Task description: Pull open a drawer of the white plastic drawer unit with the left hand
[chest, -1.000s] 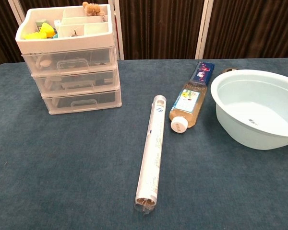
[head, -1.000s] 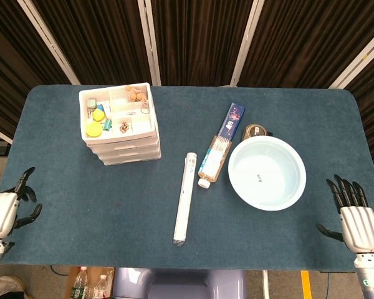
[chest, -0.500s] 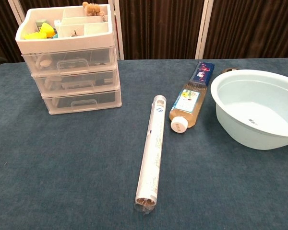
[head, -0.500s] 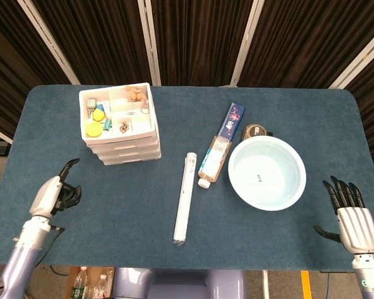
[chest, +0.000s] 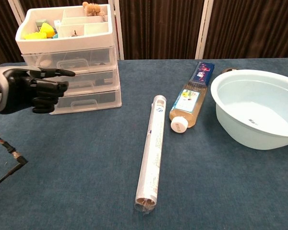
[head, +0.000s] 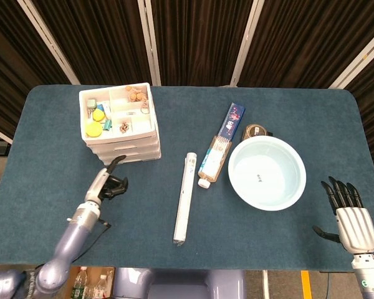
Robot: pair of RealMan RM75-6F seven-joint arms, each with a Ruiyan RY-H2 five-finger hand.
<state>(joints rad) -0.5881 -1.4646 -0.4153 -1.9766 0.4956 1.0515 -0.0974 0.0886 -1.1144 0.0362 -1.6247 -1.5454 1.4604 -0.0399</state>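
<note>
the white plastic drawer unit (chest: 70,60) stood at the far left of the blue table (head: 68,143), with 3 clear drawers, all closed, under an open top tray of small items too tiny to name. in the chest view the left hand (chest: 26,89) hung in front of the 2 lower drawers and hid part of them; most of its fingers were curled in on nothing and 1 pointed straight toward the unit, and whether it touched a drawer could not be told. its wrist was cut off by the left edge of that view, while the head view showed the left hand (head: 108,183) just before the unit with the arm running off the bottom. the right hand (head: 349,218) appeared only in the head view, near the table's right front corner, fingers spread and holding nothing. between the hands lay 1 white tube (chest: 151,151), 1 bottle (chest: 186,108) on its side, 1 blue box (chest: 202,72) behind it, and 1 pale basin (chest: 257,106), cut off at the right in the chest view. a small round thing (head: 255,131) behind the basin was clear only from the head.
</note>
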